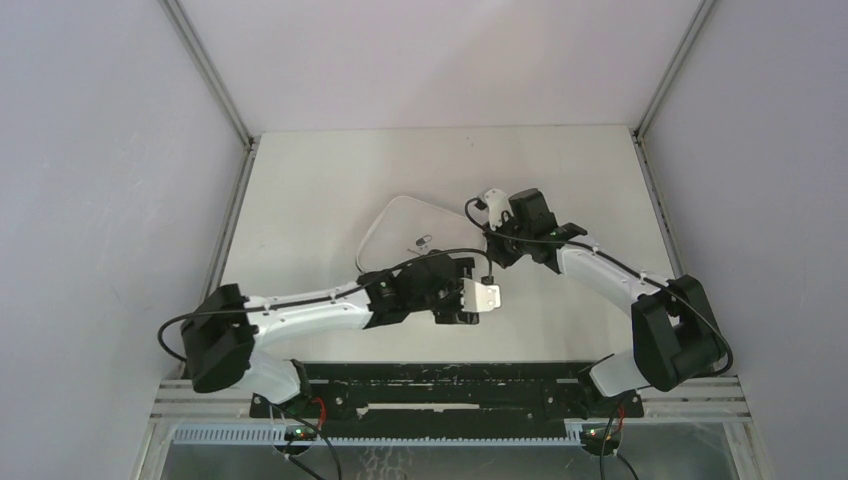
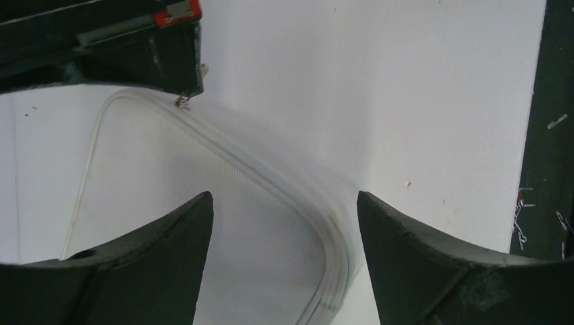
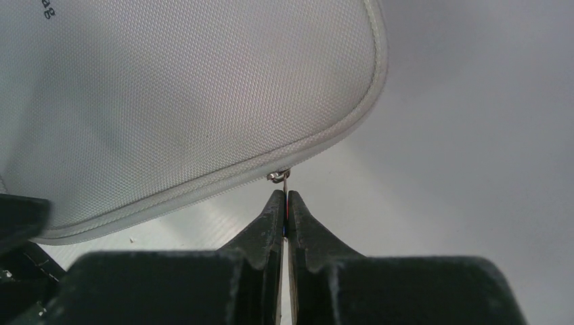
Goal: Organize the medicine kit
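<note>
Left arm (image 1: 310,305) stretched across, left fingers (image 2: 420,264) spread wide over medicine kit (image 2: 271,230) corner, right fingers (image 3: 267,230) pinching its zip pull (image 3: 281,179)

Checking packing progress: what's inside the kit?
Nothing inside shows: the kit lies closed, so its lid hides any contents. The right gripper pinches the zip pull at its edge.

overhead, two near wrists; shared medicine kit (image 1: 397,226)
</note>
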Motion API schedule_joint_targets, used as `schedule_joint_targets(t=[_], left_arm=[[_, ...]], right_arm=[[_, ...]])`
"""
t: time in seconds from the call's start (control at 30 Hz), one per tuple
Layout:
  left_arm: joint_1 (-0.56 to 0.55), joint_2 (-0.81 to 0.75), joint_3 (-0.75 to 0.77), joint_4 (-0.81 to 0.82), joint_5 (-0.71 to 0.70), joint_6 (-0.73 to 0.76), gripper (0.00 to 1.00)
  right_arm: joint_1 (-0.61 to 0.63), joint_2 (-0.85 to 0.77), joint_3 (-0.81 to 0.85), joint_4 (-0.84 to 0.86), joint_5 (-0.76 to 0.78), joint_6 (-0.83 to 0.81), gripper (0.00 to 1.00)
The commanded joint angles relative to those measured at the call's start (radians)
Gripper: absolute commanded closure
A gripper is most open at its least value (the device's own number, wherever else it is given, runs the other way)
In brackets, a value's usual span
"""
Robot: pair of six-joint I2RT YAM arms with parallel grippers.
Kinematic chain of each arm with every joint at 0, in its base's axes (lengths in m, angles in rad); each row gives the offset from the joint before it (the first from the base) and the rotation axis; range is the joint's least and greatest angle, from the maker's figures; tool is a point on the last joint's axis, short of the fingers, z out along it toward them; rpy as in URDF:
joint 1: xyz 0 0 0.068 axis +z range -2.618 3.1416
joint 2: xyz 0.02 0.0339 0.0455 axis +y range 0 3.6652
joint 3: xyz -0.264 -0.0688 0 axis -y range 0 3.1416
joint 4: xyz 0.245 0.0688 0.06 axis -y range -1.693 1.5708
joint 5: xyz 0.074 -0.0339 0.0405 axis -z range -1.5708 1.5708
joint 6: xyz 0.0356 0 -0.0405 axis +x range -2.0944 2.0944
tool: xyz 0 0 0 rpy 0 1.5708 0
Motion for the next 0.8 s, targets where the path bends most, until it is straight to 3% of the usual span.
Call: schedule_joint_targets(t=[0.0, 0.1, 0.2, 0.57, 0.77], left_arm=[[-0.02, 0.099, 0.079, 0.052, -0.105, -0.059, 0.21], [-0.02, 0.142, 0.078, 0.06, -0.181, -0.038, 0.28], [-0.02, 0.143, 0.044, 0.051, -0.231, -0.015, 0.42], [-0.019, 0.032, -0.075, -0.123, -0.178, 0.026, 0.96], [-0.019, -0.042, -0.148, -0.163, -0.108, 0.048, 1.0]], right_arm=[[-0.018, -0.013, 0.008, 0.029, 0.001, -0.002, 1.0], [-0.025, -0.022, 0.002, 0.03, -0.001, 0.0, 1.0], [-0.023, -0.026, 0.0, 0.025, 0.032, -0.003, 1.0], [-0.017, -0.017, 0.002, 0.019, 0.121, -0.007, 1.0], [-0.013, -0.028, 0.001, 0.028, 0.156, -0.023, 1.0]])
